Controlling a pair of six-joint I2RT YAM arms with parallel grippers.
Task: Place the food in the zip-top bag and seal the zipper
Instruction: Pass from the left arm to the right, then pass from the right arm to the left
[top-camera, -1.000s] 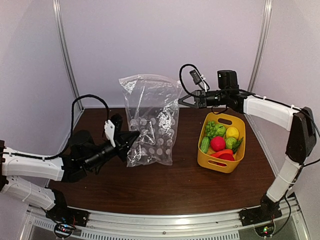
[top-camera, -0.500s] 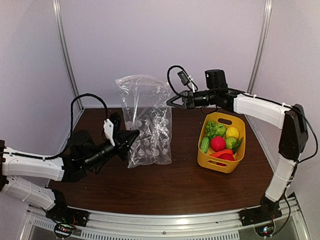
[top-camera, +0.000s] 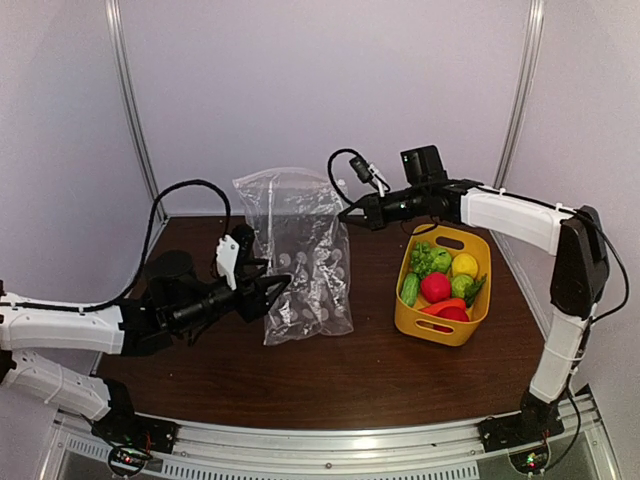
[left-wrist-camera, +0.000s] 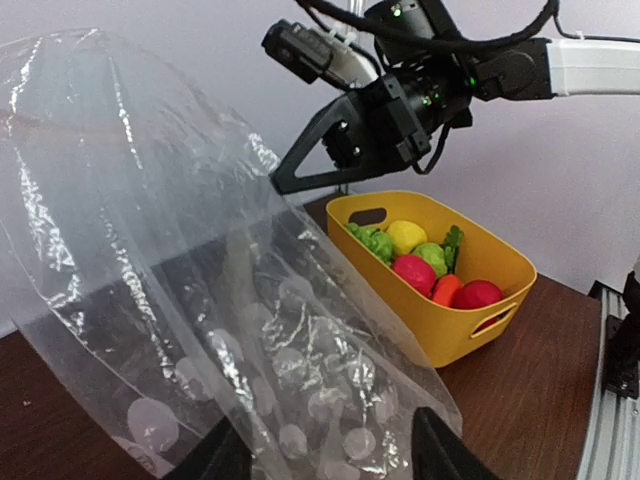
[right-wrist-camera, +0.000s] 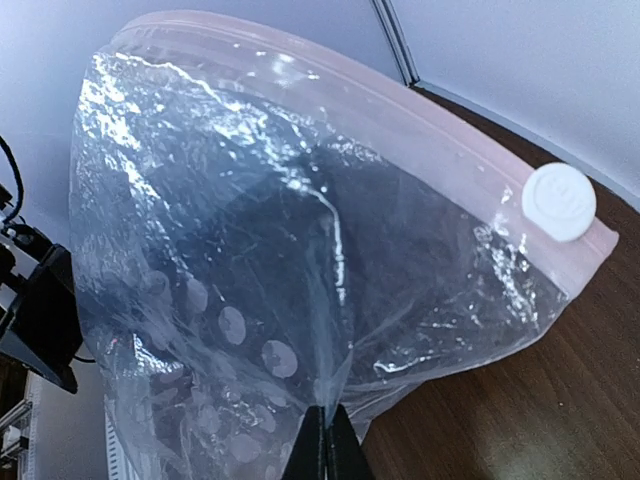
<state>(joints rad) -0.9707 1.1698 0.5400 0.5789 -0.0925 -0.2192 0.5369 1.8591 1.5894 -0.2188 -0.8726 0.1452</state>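
Clear, crinkly, white-dotted plastic zip-top bag hangs in the air above dark brown wooden table, roughly mid-table, betw. the two arms.

Right gripper reaches in from the right at bag's upper right edge. Wrist cam: both black fingertips pressed together w/ a fold of bag film pinched betw. them, i.e. clamped on the bag. Pale pinkish zipper strip runs along bag's top rim, w/ a white round disc at one end. Mouth sealed or not: can't tell.

Left gripper sits at bag's left side, fingers about half open. Wrist cam: bag's lower part hangs over the gap betw. the two fingers, nothing clamped. Contact w/ film: can't tell.

All food seen sits in yellow plastic handled basket, on table right of bag, near it but apart. Contents:
- round red apple, centre
- yellow lemon, back right
- green grapes, back left
- green apple, just right of red apple
- green cucumber, along left wall
- orange-red carrot and red pepper, at front
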